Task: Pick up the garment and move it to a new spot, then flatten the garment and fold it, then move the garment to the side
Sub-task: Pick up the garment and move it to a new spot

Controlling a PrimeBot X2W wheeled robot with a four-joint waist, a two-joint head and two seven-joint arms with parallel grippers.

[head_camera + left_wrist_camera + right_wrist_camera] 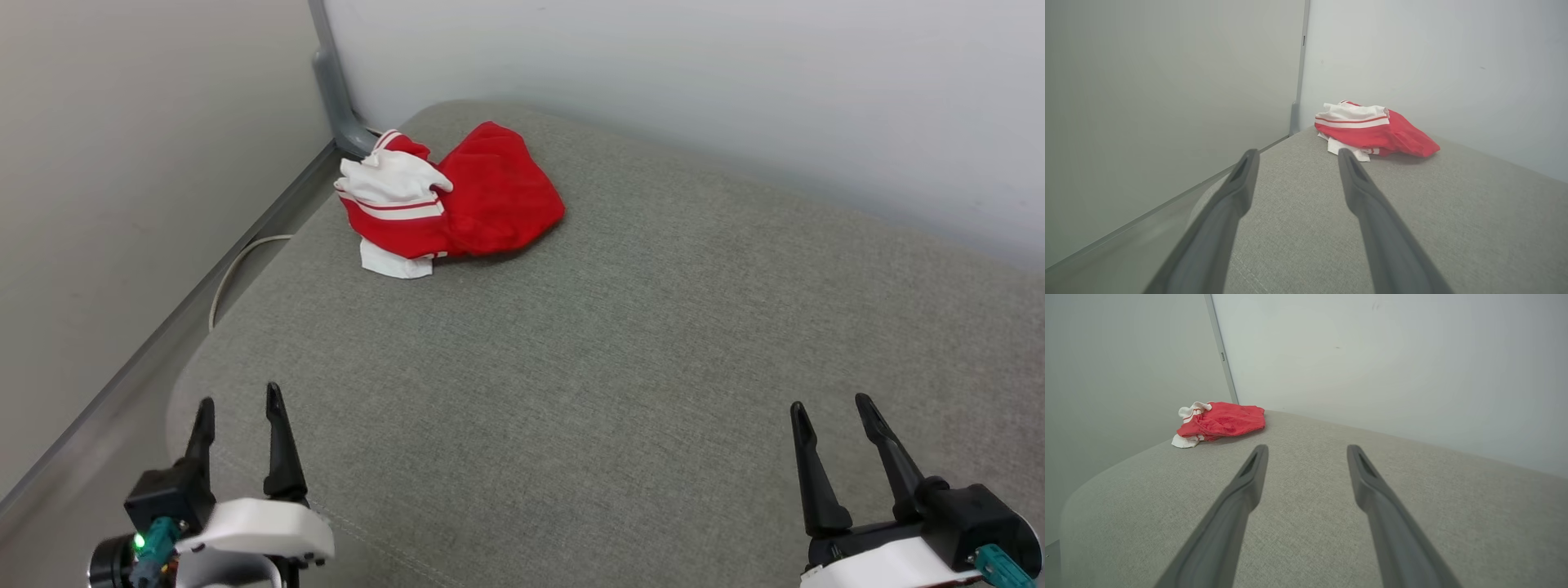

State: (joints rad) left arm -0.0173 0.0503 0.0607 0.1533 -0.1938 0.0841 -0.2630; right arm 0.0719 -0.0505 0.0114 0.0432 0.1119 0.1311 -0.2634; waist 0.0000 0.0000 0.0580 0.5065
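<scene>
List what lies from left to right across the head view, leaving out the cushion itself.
left gripper → garment → right gripper

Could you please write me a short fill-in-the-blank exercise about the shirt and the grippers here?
The crumpled garment is mostly ____ with white sleeves. It lies near the far ____ corner of the grey cushion. The left gripper and the right gripper both hold their fingers ____, away from the garment.
Missing words: red; left; open.
</scene>
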